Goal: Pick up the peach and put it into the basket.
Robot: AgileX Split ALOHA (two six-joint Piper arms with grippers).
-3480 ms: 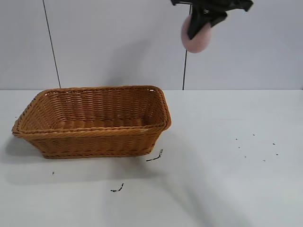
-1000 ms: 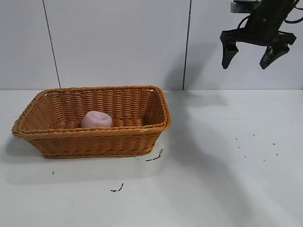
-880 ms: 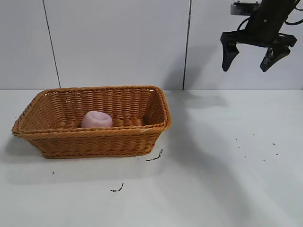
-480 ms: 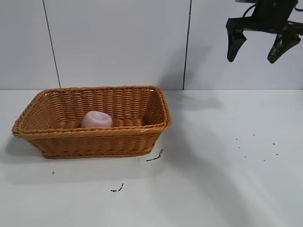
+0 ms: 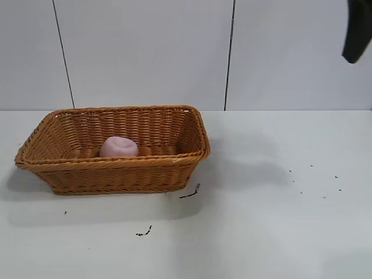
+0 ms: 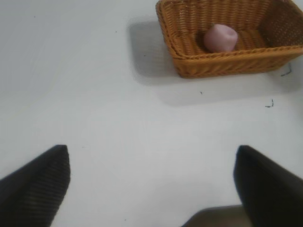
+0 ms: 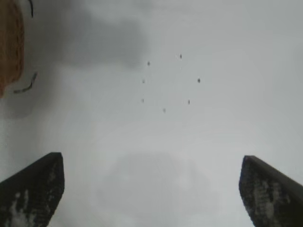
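The pale pink peach [image 5: 118, 146] lies inside the orange-brown wicker basket [image 5: 192, 152] at the table's left. Both also show in the left wrist view, the peach [image 6: 220, 37] in the basket [image 6: 199, 64]. My right gripper [image 7: 151, 161] is open and empty, high above the table's right side; in the exterior view only one dark finger [image 5: 356, 32] shows at the upper right edge. My left gripper [image 6: 151, 156] is open and empty, held high over bare table away from the basket; it is outside the exterior view.
Small black specks [image 5: 314, 180] dot the white table at the right, and also show in the right wrist view [image 7: 165, 82]. Two dark scraps [image 5: 190, 192] [image 5: 144, 232] lie in front of the basket. A grey panelled wall stands behind the table.
My right gripper was holding the peach high up; the peach now lies in the basket. Over the last second the open gripper has risen and moved right, almost out of the exterior view.
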